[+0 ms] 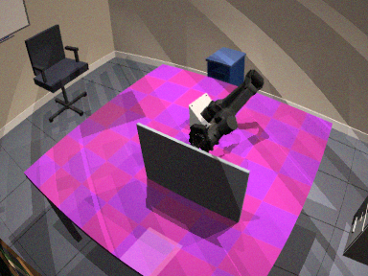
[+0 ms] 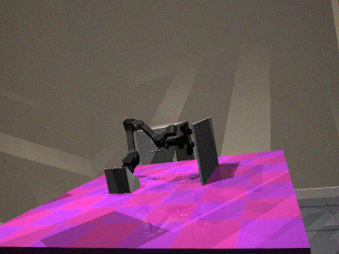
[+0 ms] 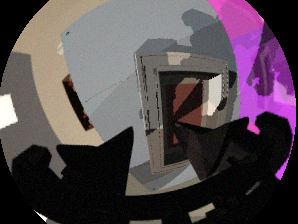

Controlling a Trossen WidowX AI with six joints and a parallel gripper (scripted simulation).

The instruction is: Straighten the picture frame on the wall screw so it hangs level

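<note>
The picture frame [image 3: 150, 95], grey with a reddish-brown picture, hangs on the front of the upright grey panel [image 3: 100, 65] [image 1: 192, 172] [image 2: 207, 150]. Only the wrist view shows the frame; it looks turned there, but that view is rolled and bent, so its true tilt is unclear. The screw and notched strip are hidden. My gripper [image 3: 152, 127] [image 1: 200, 144] [image 2: 191, 138] is open with nothing held, close in front of the panel. One finger overlaps the frame's lower right in the wrist view; the other is left of its lower left. Contact cannot be told.
A wedge-shaped block [image 1: 198, 107] [image 2: 118, 180] stands on the checkered table [image 1: 72, 172] near the arm. A blue cabinet [image 1: 225, 64] stands beyond the table, and an office chair [image 1: 59, 72] is at the left. Dark shadows fall across the panel around the frame.
</note>
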